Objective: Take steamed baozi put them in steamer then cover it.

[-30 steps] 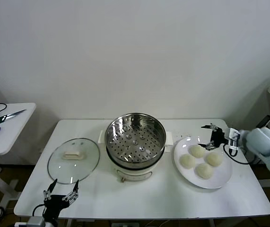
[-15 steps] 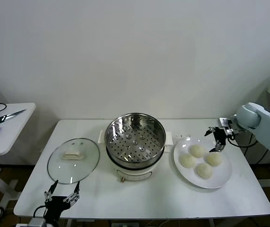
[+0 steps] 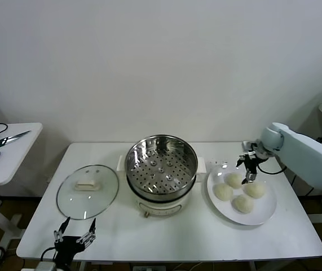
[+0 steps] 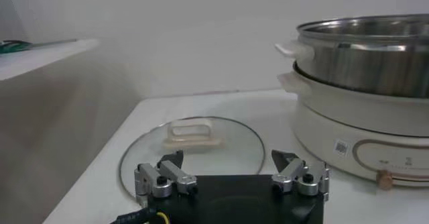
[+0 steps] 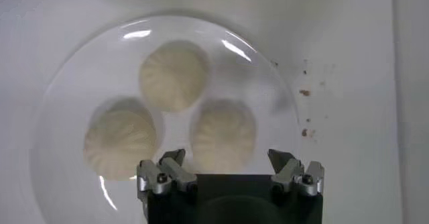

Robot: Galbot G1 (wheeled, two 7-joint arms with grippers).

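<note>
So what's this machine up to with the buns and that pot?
The robot is about to move steamed buns into the steamer. Its right gripper, open, hangs just above the four buns on the white plate, and has not picked one up yet. The steamer's tray is empty, and the glass lid lies on the table beside it. The left gripper, also open, waits at the table's near edge by the lid.
</note>
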